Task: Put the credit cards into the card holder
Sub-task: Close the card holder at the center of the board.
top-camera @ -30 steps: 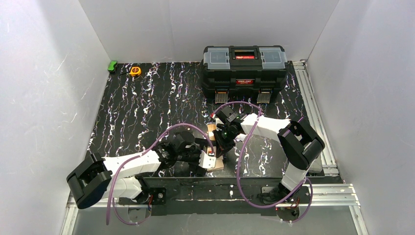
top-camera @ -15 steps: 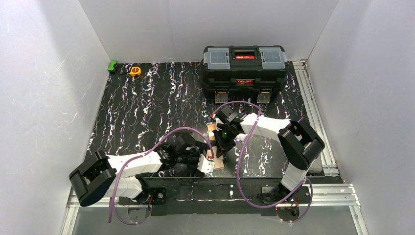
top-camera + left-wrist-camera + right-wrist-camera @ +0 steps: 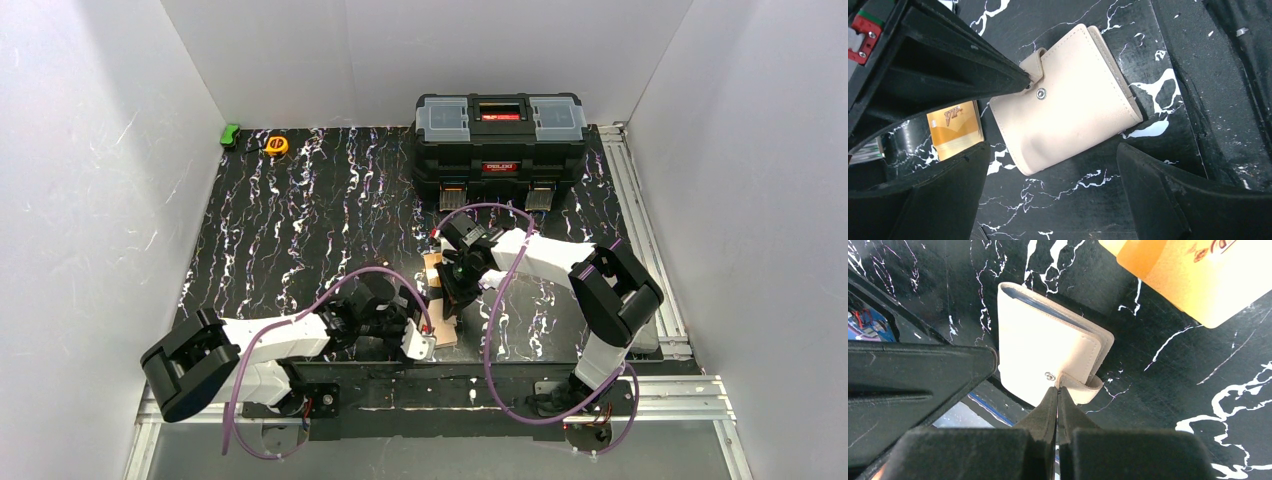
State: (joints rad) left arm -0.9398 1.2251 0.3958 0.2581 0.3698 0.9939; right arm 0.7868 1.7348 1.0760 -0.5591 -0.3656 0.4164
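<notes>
Left end effector has drawn back — card holder unmoved.

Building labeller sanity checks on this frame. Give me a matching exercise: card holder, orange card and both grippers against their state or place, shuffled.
Column 1
1. card holder
2. orange credit card
3. left gripper
4. right gripper

Column 2
A. shut, tips at the snap tab
B. folded closed, flat on the table
C. open, fingers spread wide by the card holder
D. lying on the table beside the card holder, not in it

Pairs: 1-B, 2-D, 3-C, 4-A
</notes>
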